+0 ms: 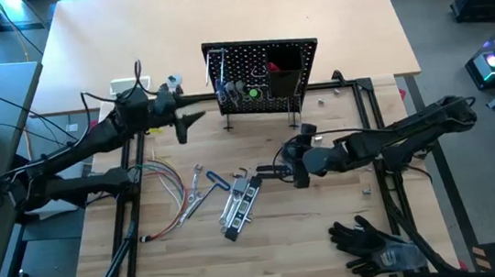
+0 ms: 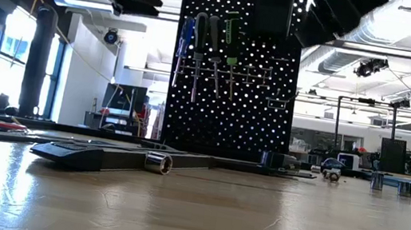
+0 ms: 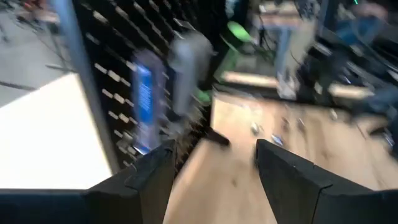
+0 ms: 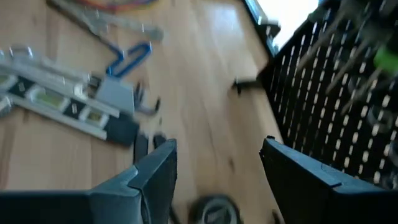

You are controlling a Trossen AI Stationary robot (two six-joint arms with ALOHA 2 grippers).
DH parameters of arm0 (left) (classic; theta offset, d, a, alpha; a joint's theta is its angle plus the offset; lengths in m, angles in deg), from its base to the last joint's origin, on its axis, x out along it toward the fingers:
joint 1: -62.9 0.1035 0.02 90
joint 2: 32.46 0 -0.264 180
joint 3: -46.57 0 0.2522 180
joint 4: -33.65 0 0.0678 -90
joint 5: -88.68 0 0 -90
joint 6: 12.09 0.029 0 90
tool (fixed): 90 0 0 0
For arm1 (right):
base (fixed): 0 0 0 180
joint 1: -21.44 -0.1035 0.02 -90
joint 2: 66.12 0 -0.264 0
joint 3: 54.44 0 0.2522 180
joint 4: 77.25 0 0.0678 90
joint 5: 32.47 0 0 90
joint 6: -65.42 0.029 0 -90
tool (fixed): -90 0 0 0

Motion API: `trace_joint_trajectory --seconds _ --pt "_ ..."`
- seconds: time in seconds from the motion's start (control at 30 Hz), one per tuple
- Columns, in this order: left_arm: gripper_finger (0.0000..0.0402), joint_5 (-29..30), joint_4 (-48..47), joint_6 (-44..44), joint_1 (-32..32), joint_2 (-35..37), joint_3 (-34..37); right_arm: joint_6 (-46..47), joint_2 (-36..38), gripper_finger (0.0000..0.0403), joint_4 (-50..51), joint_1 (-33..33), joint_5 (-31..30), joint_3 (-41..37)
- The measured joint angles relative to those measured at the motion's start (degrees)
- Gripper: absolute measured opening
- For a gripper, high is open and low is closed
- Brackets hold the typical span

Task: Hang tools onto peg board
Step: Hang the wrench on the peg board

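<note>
The black peg board (image 1: 264, 77) stands upright near the table's far side, a black box bin (image 1: 286, 81) on its front. Blue-, grey- and green-handled drivers (image 2: 207, 43) hang on its upper left, handles up. A black-silver bar (image 1: 241, 204) and silver wrenches (image 1: 201, 182) lie flat on the table in front. My left gripper (image 1: 189, 122) hovers open just left of the board's front, facing the blue handle (image 3: 144, 99), nothing between its fingers (image 3: 214, 146). My right gripper (image 1: 269, 170) is open above the table, right of the bar (image 4: 68, 109).
A bundle of coloured wires (image 1: 166, 198) lies left of the wrenches. Black gloves (image 1: 369, 241) lie at the near right. A blue-handled tool (image 4: 127, 59) lies by the bar. Bare wood stretches between the bar and the peg board (image 4: 336, 93).
</note>
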Motion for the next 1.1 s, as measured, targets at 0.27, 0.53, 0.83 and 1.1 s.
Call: trace_joint_trajectory --seconds 0.27,0.53,0.83,1.1 --pt "0.0214 0.0 -10.8 0.3 -9.28 -0.58 0.0 12.04 0.0 0.0226 14.75 -2.65 0.38 0.0" --pt "0.0214 2.18 -16.1 -0.3 -18.88 -2.2 0.0 20.57 0.0 0.0226 20.14 -7.21 0.37 0.0" --pt "0.0214 10.15 -22.34 -2.92 -28.34 -2.33 0.02 21.15 0.0 0.0226 16.2 -10.49 0.37 0.0" --pt "0.0214 12.29 -16.88 -8.29 -33.93 -2.01 7.87 21.56 0.04 0.0226 12.48 -10.86 1.0 -5.12"
